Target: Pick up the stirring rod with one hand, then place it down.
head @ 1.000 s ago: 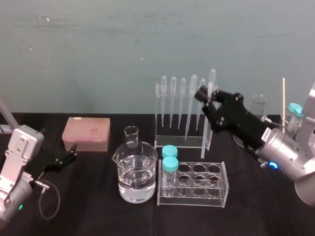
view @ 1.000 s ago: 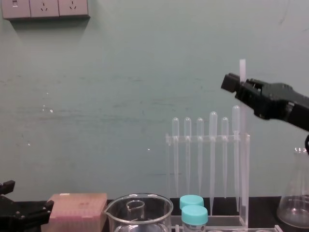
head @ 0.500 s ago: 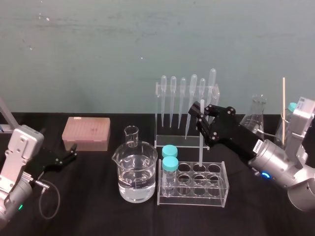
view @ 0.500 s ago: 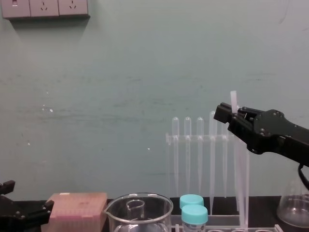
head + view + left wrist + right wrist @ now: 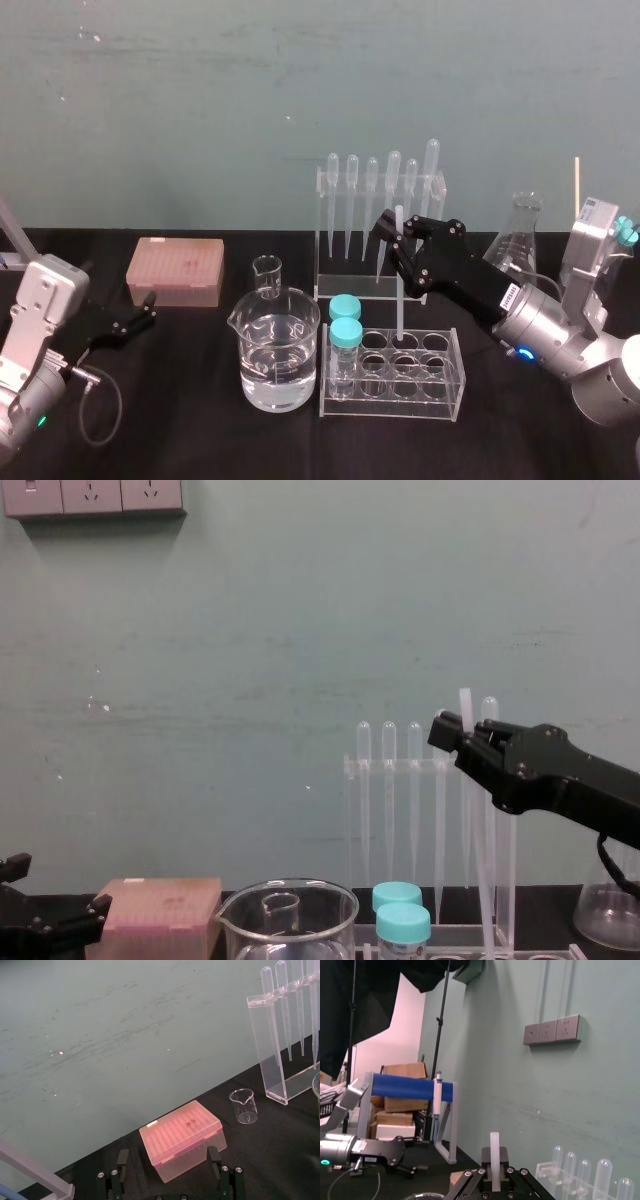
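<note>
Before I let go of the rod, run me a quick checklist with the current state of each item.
1. Grip: right gripper shut on the thin translucent-white stirring rod: ok.
2. Rod's lower end inside a well of the clear plastic tube rack: cannot tell.
3. Rod apart from the two teal-capped tubes: ok.
4. Rod upright: slightly tilted in the chest view: not ok.
5. Other arm: left gripper open, parked far left near the pink tip box: ok.

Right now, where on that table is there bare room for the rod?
Bare cloth lies along the table's front edge, before the beaker and tube rack, and between the parked left claw and beaker. It's crowded around the pipette rack, where the right claw holds the rod.
</note>
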`<state>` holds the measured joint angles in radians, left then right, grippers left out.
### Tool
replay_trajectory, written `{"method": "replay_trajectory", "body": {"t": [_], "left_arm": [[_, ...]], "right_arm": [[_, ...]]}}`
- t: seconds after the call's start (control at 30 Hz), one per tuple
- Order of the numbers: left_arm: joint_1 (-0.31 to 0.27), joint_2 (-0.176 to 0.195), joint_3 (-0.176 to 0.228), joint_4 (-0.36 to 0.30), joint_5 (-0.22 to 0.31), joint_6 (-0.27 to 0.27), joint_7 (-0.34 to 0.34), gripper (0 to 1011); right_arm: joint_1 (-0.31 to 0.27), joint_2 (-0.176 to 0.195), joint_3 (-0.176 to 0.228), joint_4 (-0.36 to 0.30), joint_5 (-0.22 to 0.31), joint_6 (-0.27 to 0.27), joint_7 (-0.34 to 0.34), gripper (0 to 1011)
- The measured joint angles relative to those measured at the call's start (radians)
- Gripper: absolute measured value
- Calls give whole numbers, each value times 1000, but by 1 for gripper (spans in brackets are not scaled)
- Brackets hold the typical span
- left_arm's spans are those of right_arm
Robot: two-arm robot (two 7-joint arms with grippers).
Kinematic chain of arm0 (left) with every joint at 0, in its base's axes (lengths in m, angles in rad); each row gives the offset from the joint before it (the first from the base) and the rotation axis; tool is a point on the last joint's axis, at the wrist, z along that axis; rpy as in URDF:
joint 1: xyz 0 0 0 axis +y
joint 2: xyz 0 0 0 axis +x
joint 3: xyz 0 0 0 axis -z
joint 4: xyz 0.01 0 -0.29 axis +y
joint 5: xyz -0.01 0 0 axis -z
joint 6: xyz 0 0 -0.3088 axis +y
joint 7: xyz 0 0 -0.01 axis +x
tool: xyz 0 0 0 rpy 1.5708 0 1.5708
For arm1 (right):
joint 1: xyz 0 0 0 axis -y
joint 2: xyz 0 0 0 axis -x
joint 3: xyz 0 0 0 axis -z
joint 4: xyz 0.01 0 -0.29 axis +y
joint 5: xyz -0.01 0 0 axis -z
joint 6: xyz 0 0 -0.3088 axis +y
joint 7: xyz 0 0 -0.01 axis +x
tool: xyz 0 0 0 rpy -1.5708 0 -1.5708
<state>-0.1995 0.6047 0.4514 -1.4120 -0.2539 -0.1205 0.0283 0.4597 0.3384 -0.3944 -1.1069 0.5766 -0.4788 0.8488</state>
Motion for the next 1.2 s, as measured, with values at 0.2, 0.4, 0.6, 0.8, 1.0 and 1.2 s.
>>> {"method": "replay_trajectory", "body": {"t": [0.2, 0.4, 0.6, 0.8, 1.0, 1.2], "left_arm": [[0, 0, 0, 0, 0, 0, 0, 1000], [0, 0, 0, 0, 0, 0, 0, 1000], [0, 0, 0, 0, 0, 0, 0, 1000], [0, 0, 0, 0, 0, 0, 0, 1000], [0, 0, 0, 0, 0, 0, 0, 1000], [0, 0, 0, 0, 0, 0, 0, 1000]], "right_arm": [[0, -5, -2, 13, -8, 9, -5, 78], [-6, -6, -2, 20, -15, 14, -14, 78], [-13, -8, -2, 28, -22, 18, -22, 77], [-17, -11, -1, 41, -32, 17, -29, 78], [-17, -17, -1, 54, -35, 15, -30, 78], [-18, -22, 2, 68, -35, 15, -30, 78]]}}
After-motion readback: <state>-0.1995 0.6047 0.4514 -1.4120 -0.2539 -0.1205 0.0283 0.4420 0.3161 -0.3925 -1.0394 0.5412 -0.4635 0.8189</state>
